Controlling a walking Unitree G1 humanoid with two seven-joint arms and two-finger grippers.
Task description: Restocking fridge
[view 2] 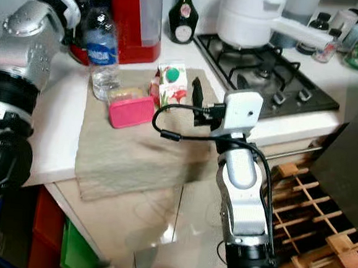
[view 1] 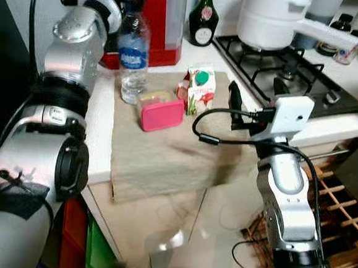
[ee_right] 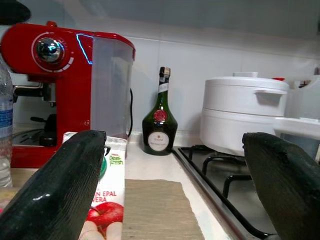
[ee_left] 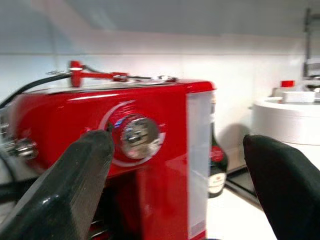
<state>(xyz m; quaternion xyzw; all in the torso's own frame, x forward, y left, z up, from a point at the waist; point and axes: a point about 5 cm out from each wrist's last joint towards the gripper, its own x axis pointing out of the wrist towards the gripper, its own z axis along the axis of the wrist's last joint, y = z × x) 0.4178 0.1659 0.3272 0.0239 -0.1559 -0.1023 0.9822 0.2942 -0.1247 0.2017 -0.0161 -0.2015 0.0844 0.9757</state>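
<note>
On a beige mat (view 1: 165, 158) on the counter stand a clear water bottle (view 1: 134, 56) with a blue label, a small apple juice carton (view 1: 201, 89) with a green cap, and a pink lidded box (view 1: 162, 114). My right gripper (view 1: 234, 104) hovers just right of the carton, open, with nothing between its fingers (ee_right: 65, 190); the carton (ee_right: 110, 200) sits by the left finger. My left arm (view 1: 74, 45) is raised to the left of the bottle. Its gripper (ee_left: 175, 190) is open and faces the red coffee machine (ee_left: 125, 150).
The red coffee machine (view 1: 157, 20) stands at the back of the counter beside a dark green bottle (view 1: 204, 15). A gas hob (view 1: 289, 74) with a large white pot (view 1: 269, 17) lies to the right. Below are a wooden rack (view 1: 340, 209), floor cables and red and green crates (view 1: 84, 238).
</note>
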